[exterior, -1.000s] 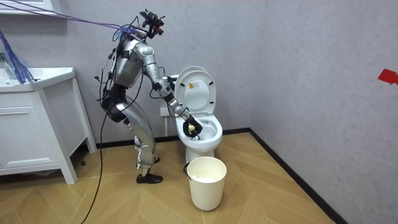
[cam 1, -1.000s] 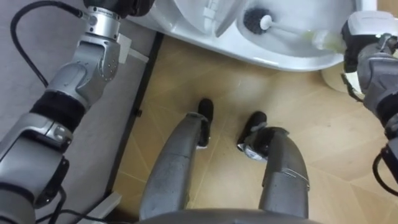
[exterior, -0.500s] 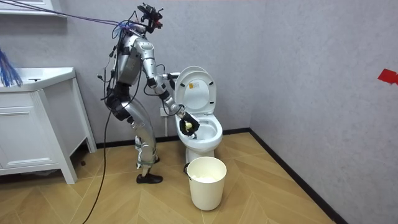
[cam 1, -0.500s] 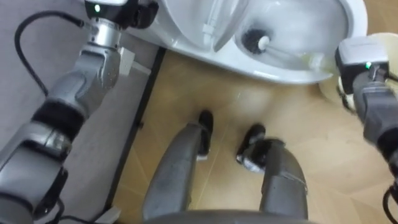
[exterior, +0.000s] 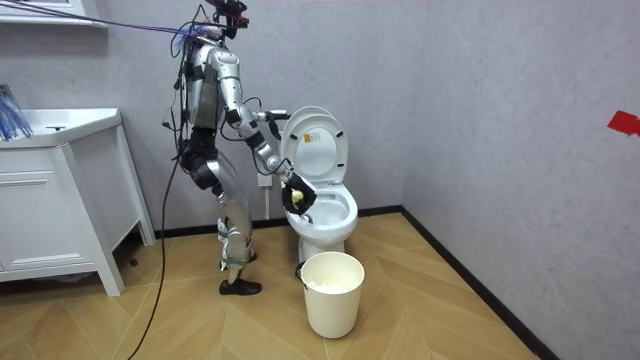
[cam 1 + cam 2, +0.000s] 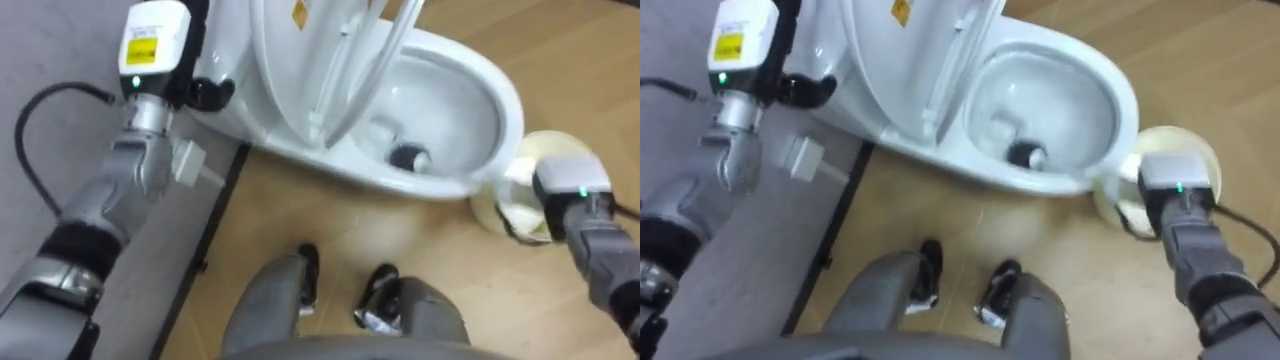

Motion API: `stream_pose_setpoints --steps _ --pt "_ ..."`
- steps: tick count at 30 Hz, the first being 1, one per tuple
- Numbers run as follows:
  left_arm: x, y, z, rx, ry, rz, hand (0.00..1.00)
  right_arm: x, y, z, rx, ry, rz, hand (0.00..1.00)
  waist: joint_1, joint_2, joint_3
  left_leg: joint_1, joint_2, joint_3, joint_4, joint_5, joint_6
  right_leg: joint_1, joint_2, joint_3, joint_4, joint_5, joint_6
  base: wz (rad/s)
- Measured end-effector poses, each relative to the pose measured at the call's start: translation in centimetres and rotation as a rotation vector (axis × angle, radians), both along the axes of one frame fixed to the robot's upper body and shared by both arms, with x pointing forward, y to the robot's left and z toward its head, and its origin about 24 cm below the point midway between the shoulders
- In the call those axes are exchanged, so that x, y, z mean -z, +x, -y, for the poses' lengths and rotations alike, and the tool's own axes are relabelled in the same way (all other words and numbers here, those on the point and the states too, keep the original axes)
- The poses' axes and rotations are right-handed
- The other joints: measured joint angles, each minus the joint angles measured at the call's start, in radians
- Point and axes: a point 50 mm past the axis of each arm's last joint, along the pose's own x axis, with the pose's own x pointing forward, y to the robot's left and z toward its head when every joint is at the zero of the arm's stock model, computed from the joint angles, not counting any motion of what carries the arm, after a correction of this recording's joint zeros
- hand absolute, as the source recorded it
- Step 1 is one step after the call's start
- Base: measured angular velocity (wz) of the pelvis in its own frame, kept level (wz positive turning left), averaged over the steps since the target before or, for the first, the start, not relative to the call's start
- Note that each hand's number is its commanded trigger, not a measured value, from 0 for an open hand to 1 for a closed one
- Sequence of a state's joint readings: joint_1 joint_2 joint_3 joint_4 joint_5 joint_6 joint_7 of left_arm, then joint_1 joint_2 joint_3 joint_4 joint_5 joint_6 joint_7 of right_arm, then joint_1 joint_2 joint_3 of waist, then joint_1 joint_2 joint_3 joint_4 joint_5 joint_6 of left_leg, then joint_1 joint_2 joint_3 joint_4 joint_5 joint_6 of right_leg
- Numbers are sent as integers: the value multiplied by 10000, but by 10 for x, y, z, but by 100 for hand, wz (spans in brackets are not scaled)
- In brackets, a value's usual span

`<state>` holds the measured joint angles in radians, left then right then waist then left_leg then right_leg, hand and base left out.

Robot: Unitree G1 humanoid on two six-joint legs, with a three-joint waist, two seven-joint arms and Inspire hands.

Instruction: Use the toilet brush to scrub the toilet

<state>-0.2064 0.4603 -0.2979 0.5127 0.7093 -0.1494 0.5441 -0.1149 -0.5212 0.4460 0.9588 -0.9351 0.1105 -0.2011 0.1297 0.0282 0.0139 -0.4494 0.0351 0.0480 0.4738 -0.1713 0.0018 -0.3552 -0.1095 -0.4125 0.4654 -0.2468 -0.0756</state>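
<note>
Toilet brush with a dark round bristle head [image 6: 408, 157] and a thin pale handle stands head-down at the bottom of the bowl of the white ceramic toilet [image 6: 505, 105]. It looks light, stiff along the shaft and springy in the bristles. Wet plastic is likely slick, so the sound place to hold it is the yellow-green grip at its top end, well away from the head. Pressure should probably be modest, or the shaft may flex and flick water.

On the left, the left hand [image 6: 203, 88] is raised beside the toilet's tank, on the wall side of the upright white plastic lid [image 6: 290, 70]. I cannot tell whether it is clenched or slack. Right of the lid lies the open bowl with the brush head in it. The right arm reaches in from the near right, its forearm angled toward the rim. In the room view the right hand [image 5: 297, 199] hangs just over the bowl's edge, wrapped round the yellow-green grip. Nearest the camera there, a round cream plastic bucket [image 5: 331, 290] stands on the pale wooden floor [image 6: 330, 220], just beside the toilet's base.
</note>
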Motion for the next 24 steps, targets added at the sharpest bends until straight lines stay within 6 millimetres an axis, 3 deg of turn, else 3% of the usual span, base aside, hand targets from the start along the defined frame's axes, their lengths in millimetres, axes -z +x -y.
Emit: stream_pose_setpoints --steps 1,5,10,14,24 --pt "5 -10 -8 -458 -74 -231 0 7 -12 -2 322 244 -196 100 -9 -68 -50 262 -37 -84 -172 9 -13 300 48 -17 -213 13 52 28" --pt "25 -45 -26 -1463 -130 -1342 0 21 -39 -4 1170 732 -647 100 -57 -102 -79 1271 -150 -188 -776 26 -26 1357 142 -73 -964 121 250 9" --pt "52 -97 -17 -2045 -912 -2792 0 43 -80 -27 2214 1951 -1331 100 -158 -313 -191 2702 -331 -252 -1426 36 -6 2941 191 -112 -1818 144 504 10" --pt "62 -123 -11 -2491 -1591 -3439 0 51 -105 -40 3023 2730 -1507 100 -177 -390 -170 3554 -394 -335 -1901 35 -8 3820 281 -112 -2329 133 577 10" --pt "93 -178 -21 -4180 -2073 -5237 0 55 -121 -43 4524 3488 -1534 100 -60 -498 -185 4254 -513 -459 -2416 37 -9 4453 266 -195 -2670 46 702 3"
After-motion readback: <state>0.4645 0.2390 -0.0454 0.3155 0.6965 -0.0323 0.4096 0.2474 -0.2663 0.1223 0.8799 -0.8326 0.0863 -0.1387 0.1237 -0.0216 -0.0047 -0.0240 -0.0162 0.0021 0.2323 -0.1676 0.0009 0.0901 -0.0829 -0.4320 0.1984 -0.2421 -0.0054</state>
